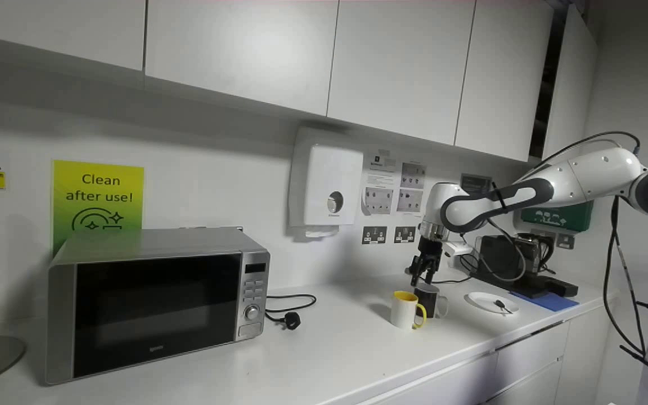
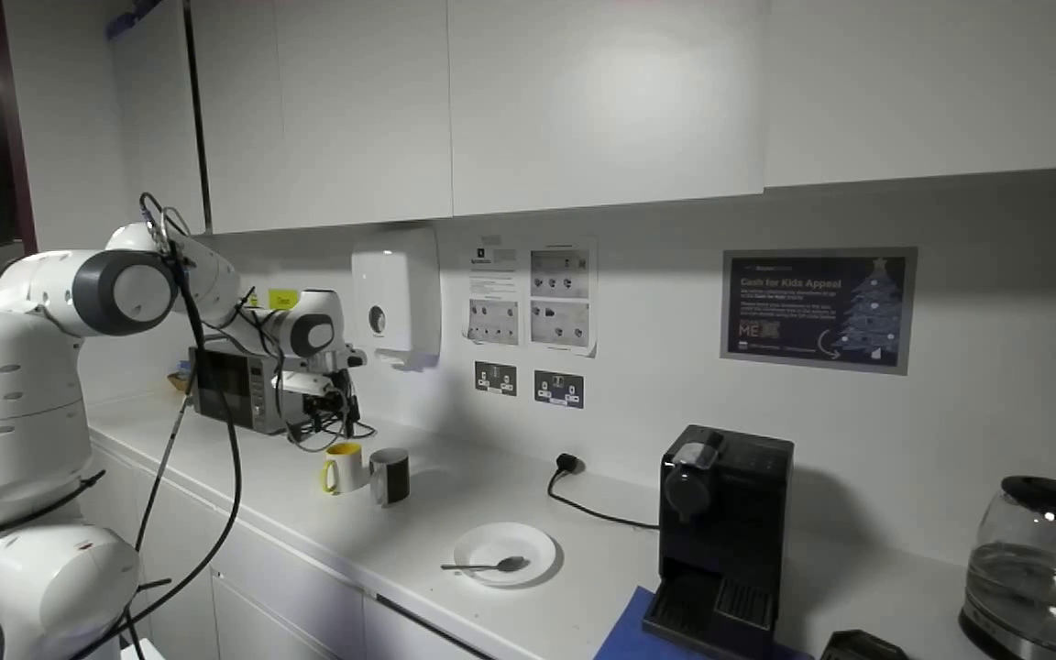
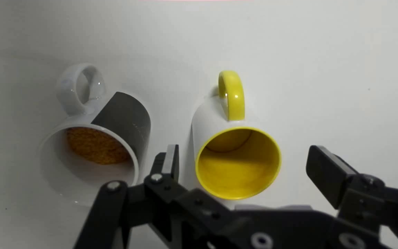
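My gripper [image 3: 242, 152] is open and empty, pointing down above the counter. In the wrist view its two fingers stand apart on either side of a white mug with yellow inside and yellow handle [image 3: 237, 166]; I see no contact. That mug looks empty and stands upright in both exterior views [image 1: 403, 310] [image 2: 348, 469]. Beside it stands a white mug with a dark grey panel [image 3: 124, 116], with something orange-brown [image 3: 95, 147] in its bottom. This grey mug is close to the left finger and also shows in both exterior views [image 1: 425, 302] [image 2: 390, 478].
A white plate [image 2: 539, 545] with a spoon [image 2: 508, 564] lies on the counter near the mugs. A black coffee machine [image 2: 725, 504], a blue mat [image 2: 624, 628] and a glass kettle [image 2: 1028, 559] stand further along. A microwave [image 1: 161, 309] and its plug [image 1: 291, 320] are opposite.
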### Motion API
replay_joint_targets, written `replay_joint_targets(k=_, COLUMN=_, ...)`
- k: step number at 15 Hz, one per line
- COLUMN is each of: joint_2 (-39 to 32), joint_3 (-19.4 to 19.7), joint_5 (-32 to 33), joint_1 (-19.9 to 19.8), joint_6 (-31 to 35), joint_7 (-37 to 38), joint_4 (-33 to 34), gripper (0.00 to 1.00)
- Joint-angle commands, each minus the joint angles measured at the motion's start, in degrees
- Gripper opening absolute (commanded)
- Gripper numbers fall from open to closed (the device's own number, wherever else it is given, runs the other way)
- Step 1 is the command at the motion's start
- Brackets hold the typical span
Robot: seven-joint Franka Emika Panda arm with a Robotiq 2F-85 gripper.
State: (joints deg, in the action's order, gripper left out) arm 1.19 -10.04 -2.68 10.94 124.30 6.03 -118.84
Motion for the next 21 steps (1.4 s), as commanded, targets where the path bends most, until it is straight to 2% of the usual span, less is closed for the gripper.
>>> replay_joint_targets(k=1, joint_2=4.72, joint_3=1.17, joint_5=-2.71, joint_1=-1.46, joint_6=-0.05, joint_7=-0.42, joint_4=-2.73, gripper=1.00)
replay_joint_targets(k=10, joint_2=11.72, joint_3=5.91, joint_5=-7.30, joint_1=-4.87, joint_6=0.04, joint_7=-2.13, joint_4=-7.37, gripper=1.00)
replay_joint_targets(k=16, joint_2=16.18, joint_3=7.81, joint_5=-4.81, joint_1=-6.73, joint_6=-1.33, joint_7=-2.42, joint_4=-10.84, gripper=1.00)
replay_joint_targets(k=21, joint_2=18.24, joint_3=8.85, joint_5=-2.57, joint_1=-7.87, joint_6=-4.83, joint_7=-6.02, joint_4=-12.45, gripper=1.00)
